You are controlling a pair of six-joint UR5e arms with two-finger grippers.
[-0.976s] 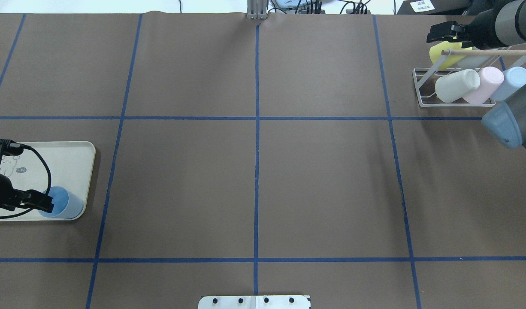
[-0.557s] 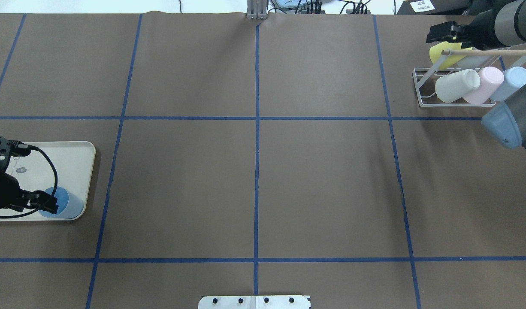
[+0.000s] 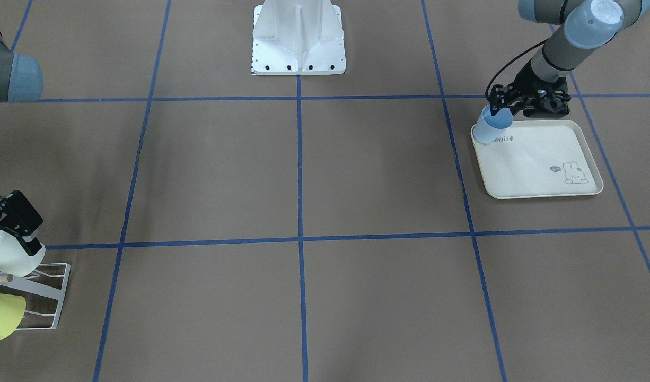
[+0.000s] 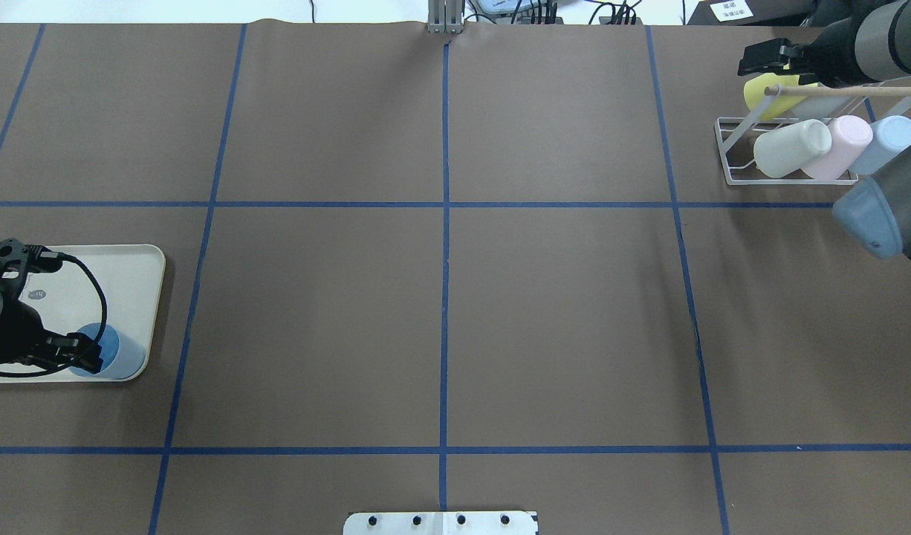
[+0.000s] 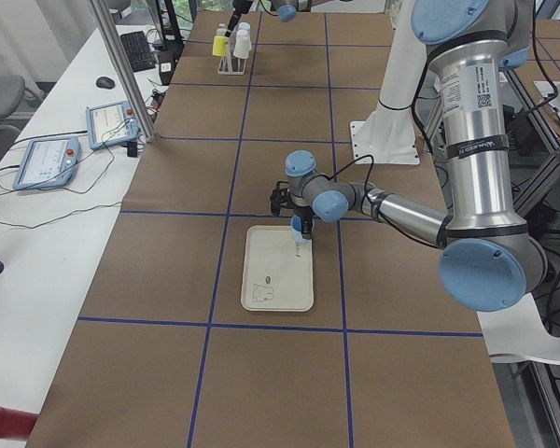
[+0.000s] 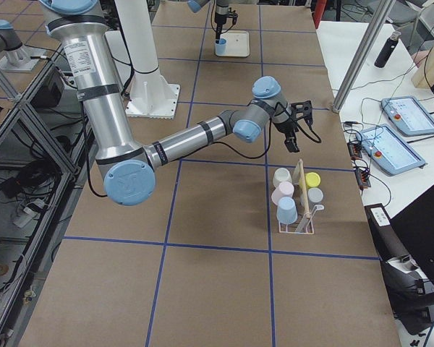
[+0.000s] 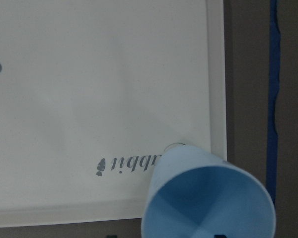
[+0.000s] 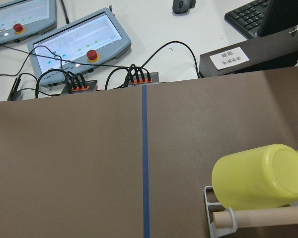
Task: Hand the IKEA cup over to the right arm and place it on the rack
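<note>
Cup (image 3: 491, 129) is sitting upright at a corner of the tray (image 3: 537, 164), with its mouth pointing up at your left gripper (image 3: 495, 110). Looks like the fingers are closing on the rim, one inside and one outside. It's pale blue, tapered and empty. Your right gripper (image 4: 756, 59) is hovering well apart by the rack (image 4: 730, 160); can't tell if its fingers are parted.

Left arm (image 3: 555, 50) reaches out low, wrist tipped down, left gripper (image 3: 493, 110) closing on the rim of the blue cup (image 3: 486, 130). Right arm (image 6: 195, 137) stretched way out, right gripper (image 6: 291, 142) angled down, can't tell its jaws tbh.
</note>
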